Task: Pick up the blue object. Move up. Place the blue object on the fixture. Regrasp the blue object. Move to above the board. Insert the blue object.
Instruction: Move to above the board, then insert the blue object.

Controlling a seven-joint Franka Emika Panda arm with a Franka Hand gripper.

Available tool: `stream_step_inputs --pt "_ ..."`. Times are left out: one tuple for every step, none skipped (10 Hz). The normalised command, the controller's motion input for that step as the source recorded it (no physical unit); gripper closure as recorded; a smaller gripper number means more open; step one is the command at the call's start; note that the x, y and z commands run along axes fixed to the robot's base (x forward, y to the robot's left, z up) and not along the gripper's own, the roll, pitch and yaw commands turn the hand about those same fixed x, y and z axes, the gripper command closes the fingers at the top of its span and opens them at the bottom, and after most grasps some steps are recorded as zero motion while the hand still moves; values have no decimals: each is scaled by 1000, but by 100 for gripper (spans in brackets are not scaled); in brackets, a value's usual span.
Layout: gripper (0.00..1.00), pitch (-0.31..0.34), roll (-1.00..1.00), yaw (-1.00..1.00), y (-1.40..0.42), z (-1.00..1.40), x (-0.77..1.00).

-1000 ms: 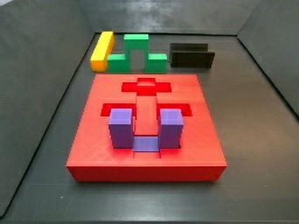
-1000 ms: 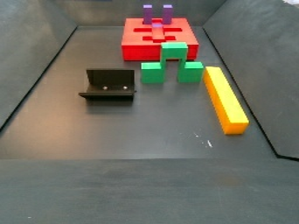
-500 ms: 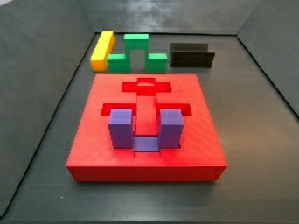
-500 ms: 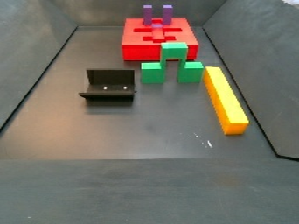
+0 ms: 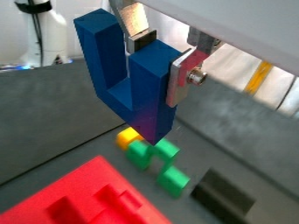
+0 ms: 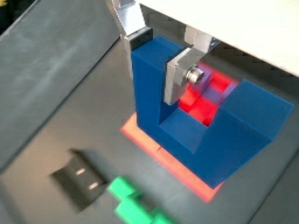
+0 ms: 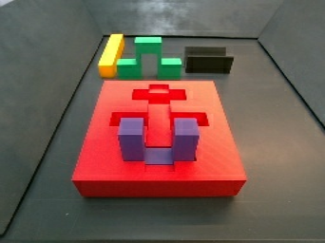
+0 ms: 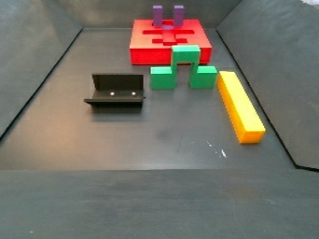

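Our gripper [image 5: 158, 66] is closed tight on the blue object [image 5: 128, 74], high above the board [image 6: 176, 144]. We think we are moving over it. Next we must line it up.

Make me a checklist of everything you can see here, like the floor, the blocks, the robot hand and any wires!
Surface: dark grey floor with grey walls; a small pale scuff.
Job's things: dark-blue U-shaped block held in the air, seen only in both wrist views; big flat red board; black L-shaped fixture, nothing on it.
Clutter: lavender-purple U-shaped block seated in the board; green arch-shaped block; long yellow bar.
Hand: the hand is above the floor, silver fingers clamped on the blue block; out of both side views.
Cables: a black one beyond the walls, seen in the first wrist view.
Surroundings: blurred bright shapes beyond the walls; cannot tell.
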Motion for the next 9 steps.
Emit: stream_step_inputs --pt "100 27 -1000 40 -81 29 -135" --pt "100 6 -1000 37 -31 3 -113" --pt "100 -22 -850 28 16 4 -92" --pt "100 -46 -553 13 22 3 -81" --pt "100 -53 -375 8 13 -3 -65" --pt "100 -47 -249 2 11 -2 -44" --pt "100 -10 -10 0 0 -40 0" --pt "100 -120 -31 0 0 -409 200" --pt "100 -234 -13 31 34 -694 677"
